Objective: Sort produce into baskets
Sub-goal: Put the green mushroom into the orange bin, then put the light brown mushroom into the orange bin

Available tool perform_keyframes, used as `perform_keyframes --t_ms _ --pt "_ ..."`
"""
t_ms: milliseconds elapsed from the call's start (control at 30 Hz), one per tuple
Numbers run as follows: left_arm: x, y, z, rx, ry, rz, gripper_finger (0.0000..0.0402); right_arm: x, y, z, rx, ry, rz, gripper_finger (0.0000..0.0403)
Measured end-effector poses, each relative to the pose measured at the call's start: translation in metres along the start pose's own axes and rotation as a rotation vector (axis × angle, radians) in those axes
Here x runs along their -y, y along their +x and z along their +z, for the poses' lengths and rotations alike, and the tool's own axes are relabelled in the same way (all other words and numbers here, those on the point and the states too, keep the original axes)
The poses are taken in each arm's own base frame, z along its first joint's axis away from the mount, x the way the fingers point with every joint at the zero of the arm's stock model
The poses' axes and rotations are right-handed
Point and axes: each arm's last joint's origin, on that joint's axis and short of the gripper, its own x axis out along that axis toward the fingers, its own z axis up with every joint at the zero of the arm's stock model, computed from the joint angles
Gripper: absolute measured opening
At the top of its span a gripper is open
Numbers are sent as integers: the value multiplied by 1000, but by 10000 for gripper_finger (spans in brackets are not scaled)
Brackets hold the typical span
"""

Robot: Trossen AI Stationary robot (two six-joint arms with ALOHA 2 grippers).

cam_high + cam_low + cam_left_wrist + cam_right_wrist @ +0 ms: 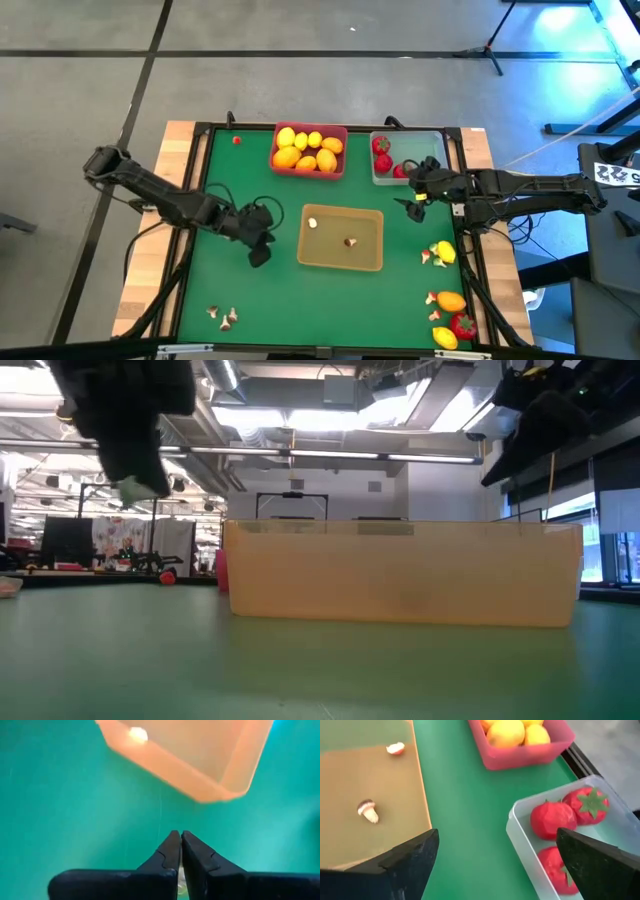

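My left gripper [258, 248] hangs over the green mat just left of the tan basket [372, 262]. It is shut on a small pale mushroom-like bit [140, 488]. Two mushroom bits [312, 223] [368, 811] lie in the tan basket. The pink basket [310, 172] holds yellow and orange lemons [305, 150]. The clear basket [520, 815] holds red fruits [552, 819]. My right gripper [418, 196] stands open above the mat beside the clear basket's near-left corner, with nothing between its fingers. My left gripper pinches the pale bit between its two fingers. In the wrist view only a pale sliver [180, 881] shows behind the shut tips. The fingers slant down toward the tan basket. The bit sits at their lower end, lifted clear of the mat.
Loose lemons, a red fruit and mushroom bits lie at the mat's near right [448, 300]. More mushroom bits lie near left [222, 316]. A small red piece [236, 140] sits far left. A black frame [200, 130] rims the mat. Bare mat lies between the baskets.
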Motion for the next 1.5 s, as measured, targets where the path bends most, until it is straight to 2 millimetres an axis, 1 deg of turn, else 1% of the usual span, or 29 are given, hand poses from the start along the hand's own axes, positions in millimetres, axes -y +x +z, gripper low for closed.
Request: perform_keyframes --t_ms 100,200,267,367,500,600,700,833,967,1033,1100,1167,1267,1333,1500 --pt "-2 2 11 56 19 -29 7 0 0 1 14 -1 1 399" --pt "-3 6 29 169 65 -71 7 0 0 1 13 -1 1 399" --pt "-5 13 40 237 108 -77 7 0 0 1 11 -1 1 399" --pt "-5 27 57 345 148 -104 7 0 0 3 31 6 3 399" --pt "-1 52 69 454 206 -124 8 0 0 3 27 5 3 399" --pt "-4 66 80 485 197 -114 15 0 0 3 27 4 3 399" --pt "-7 76 87 476 165 -88 54 0 0 3 30 4 1 399" --pt "-7 81 93 473 166 -88 137 -1 1 11 99 4 0 399" --pt "-7 74 93 434 204 -80 216 -2 1 14 136 8 6 399" --pt "-6 65 94 401 213 -82 242 -2 2 14 134 -7 4 399" --pt "-9 54 90 343 198 -62 258 -2 2 14 132 -9 9 399" --pt "-11 42 88 303 158 -52 264 -3 2 14 132 -9 30 399" --pt "-15 22 78 223 142 -25 264 -4 2 11 92 -16 81 399" --pt "-21 10 69 142 118 10 261 -5 2 7 55 -15 116 399" --pt "-36 -14 45 -50 14 123 252 -6 2 12 94 -11 141 399"
